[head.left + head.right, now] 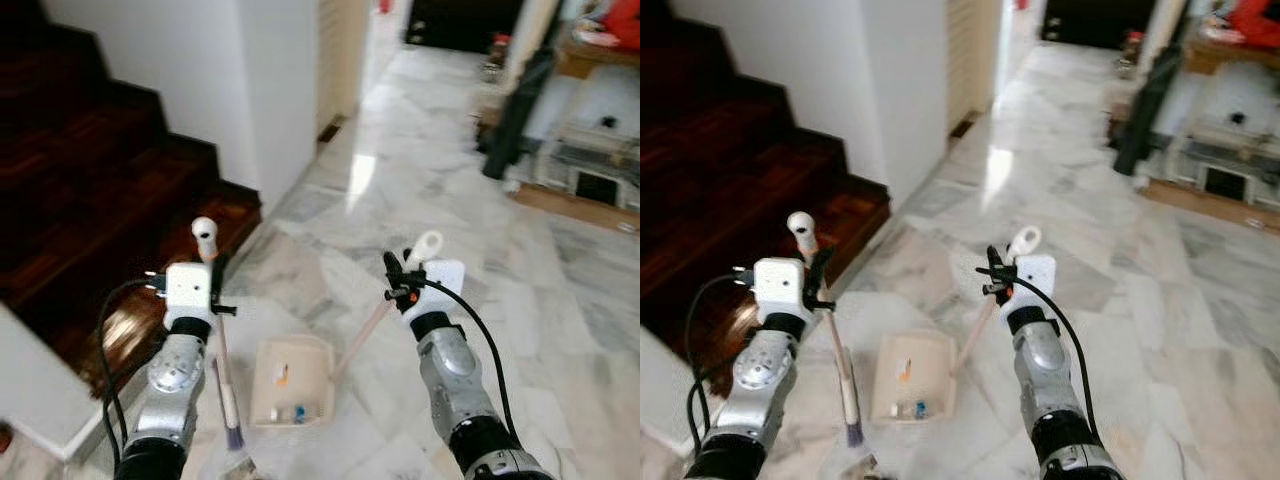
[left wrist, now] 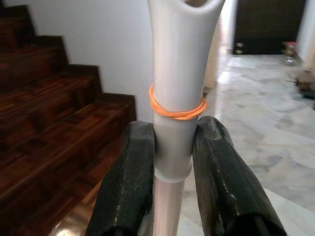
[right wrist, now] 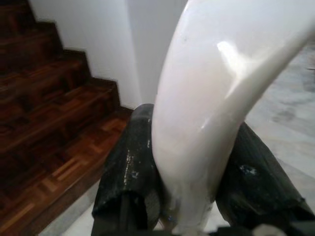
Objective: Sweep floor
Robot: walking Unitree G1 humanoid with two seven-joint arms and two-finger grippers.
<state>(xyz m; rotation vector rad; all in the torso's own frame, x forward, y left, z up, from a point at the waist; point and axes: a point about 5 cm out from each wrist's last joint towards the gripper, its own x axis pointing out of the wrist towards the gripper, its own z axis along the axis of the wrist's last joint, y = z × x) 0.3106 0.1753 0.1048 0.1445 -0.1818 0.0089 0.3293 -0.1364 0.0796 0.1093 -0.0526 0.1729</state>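
Dustpan (image 1: 291, 381) holding small scraps, right gripper (image 1: 397, 283) clamping its handle, left gripper (image 1: 214, 278) clamping broom (image 1: 226, 370)

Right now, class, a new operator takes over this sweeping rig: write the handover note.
Left gripper: shut on the broom handle, just under its orange band.
Right gripper: shut on the dustpan handle.
Dustpan rests on the marble floor by the stairs, with a few scraps inside; broom head beside it.
Done: some litter collected.
Left: finish sweeping, then empty the dustpan.
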